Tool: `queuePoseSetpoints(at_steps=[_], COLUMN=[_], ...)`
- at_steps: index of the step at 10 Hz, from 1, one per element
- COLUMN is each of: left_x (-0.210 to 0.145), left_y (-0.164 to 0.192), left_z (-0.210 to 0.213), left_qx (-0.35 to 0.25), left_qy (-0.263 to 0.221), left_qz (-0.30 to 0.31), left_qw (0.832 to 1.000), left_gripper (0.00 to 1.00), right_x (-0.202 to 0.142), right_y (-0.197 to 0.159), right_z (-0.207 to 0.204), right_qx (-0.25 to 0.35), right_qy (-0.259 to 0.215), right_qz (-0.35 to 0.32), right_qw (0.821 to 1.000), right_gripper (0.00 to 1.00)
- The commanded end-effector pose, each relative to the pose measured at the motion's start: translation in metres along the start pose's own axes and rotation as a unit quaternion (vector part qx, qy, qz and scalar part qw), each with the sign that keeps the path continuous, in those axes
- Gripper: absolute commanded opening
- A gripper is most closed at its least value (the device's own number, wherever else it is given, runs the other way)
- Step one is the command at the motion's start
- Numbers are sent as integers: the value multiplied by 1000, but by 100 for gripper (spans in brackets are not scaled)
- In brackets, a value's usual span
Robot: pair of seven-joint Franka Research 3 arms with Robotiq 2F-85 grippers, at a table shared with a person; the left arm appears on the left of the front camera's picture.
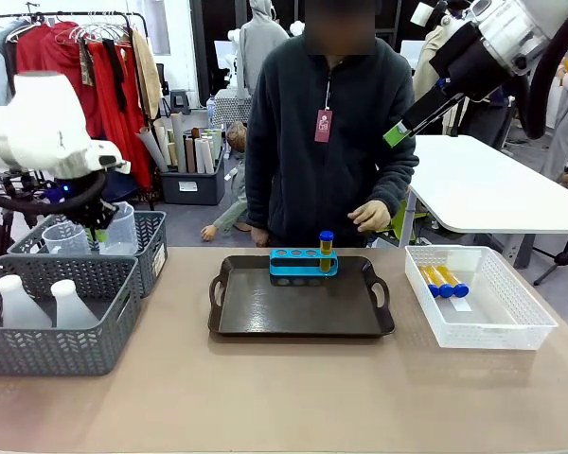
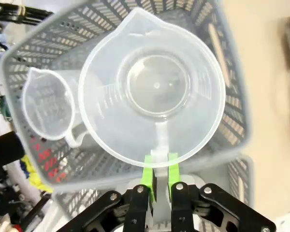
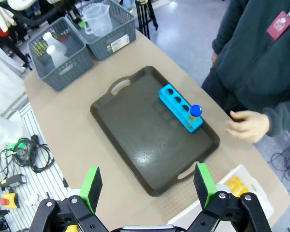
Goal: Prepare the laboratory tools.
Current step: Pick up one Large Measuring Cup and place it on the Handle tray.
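My left gripper (image 2: 159,163) is shut on the handle of a clear measuring beaker (image 2: 152,87), over the far grey mesh basket (image 2: 232,130). A second beaker (image 2: 46,104) stands beside it, lower in the basket. From the front, the left gripper (image 1: 99,230) holds the beaker (image 1: 123,229) at the far left. The blue rack (image 1: 303,262) stands on the dark tray (image 1: 301,312) with one blue-capped test tube (image 1: 326,246) in it. More test tubes (image 1: 443,280) lie in the white lattice basket (image 1: 511,326). Two white flasks (image 1: 71,305) stand in the near grey basket. My right gripper (image 3: 148,186) hangs open high above the tray (image 3: 135,140).
A person stands at the far side, one hand (image 1: 369,216) hovering just behind the tray. The two grey baskets (image 1: 57,345) fill the table's left side. Bare tabletop (image 1: 284,397) runs along the near edge.
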State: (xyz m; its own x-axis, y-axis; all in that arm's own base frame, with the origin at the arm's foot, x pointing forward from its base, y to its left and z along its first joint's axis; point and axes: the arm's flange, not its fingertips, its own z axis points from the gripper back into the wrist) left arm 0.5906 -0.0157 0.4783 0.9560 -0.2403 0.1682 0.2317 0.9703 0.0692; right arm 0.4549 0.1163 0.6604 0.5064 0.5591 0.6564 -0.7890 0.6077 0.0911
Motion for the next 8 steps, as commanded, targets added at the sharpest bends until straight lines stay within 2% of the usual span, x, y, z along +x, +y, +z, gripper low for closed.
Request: queuePoseSetpoints(at_steps=[1, 5, 8], left_x=[-1, -7, -17], left_y=[-5, -37, -65], left_z=[50, 174, 240], left_qx=[-25, -40, -49], left_qy=[1, -56, -83], left_qz=[-27, -97, -163], left_qw=[999, 993, 982], left_gripper=[0, 0, 0], right_x=[0, 0, 0], right_y=[0, 0, 0], right_z=[1, 1, 1], right_qx=[1, 1, 1], right_qy=[-4, -4, -4], right_qz=[1, 1, 1], right_qw=[1000, 1000, 1000], right_gripper=[100, 100, 100])
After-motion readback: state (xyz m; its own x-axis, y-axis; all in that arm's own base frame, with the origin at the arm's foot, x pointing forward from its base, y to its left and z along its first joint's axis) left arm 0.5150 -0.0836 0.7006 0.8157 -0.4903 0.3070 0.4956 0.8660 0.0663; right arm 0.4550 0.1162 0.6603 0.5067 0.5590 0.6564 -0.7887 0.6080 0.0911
